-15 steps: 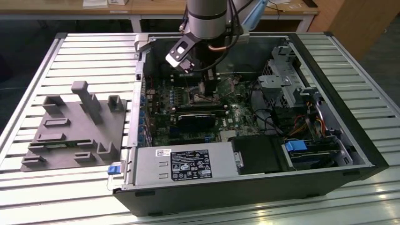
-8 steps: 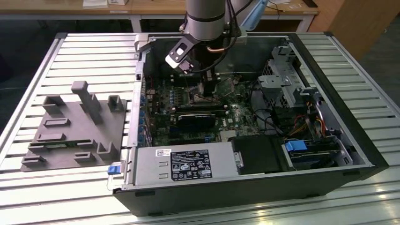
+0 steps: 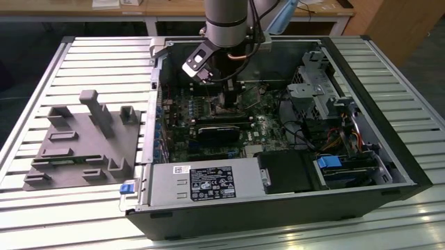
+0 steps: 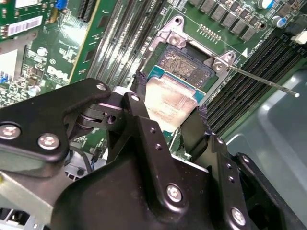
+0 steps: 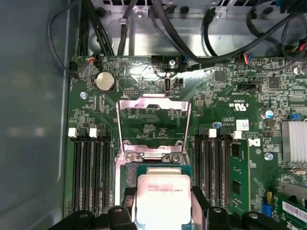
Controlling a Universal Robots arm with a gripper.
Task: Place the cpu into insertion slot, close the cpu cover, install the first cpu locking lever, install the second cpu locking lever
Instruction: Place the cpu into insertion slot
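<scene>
**While the chip hangs at its socket, step one is in hand**

Because the cpu (image 4: 175, 98) sits clamped by two opposite edges between the fingers (image 4: 139, 108) of the gripper (image 4: 169, 96), grey lid up, the work is at its first step: placing it. It hangs right over the insertion slot (image 4: 184, 62), which lies between two banks of memory slots (image 5: 91, 167) toward the motherboard's (image 3: 268, 127) far edge in the exterior view. Whether chip and socket touch I cannot tell (it looks a shade off-square in the second wrist view). The cpu cover (image 5: 153, 103) stands swung open beyond the socket and a thin locking lever (image 4: 264, 82) juts free to one side, so neither bars the way. By my judgement, seating calls for squaring the chip to the black rim and a level, gentle descent; any tilt risks the contacts.
</scene>
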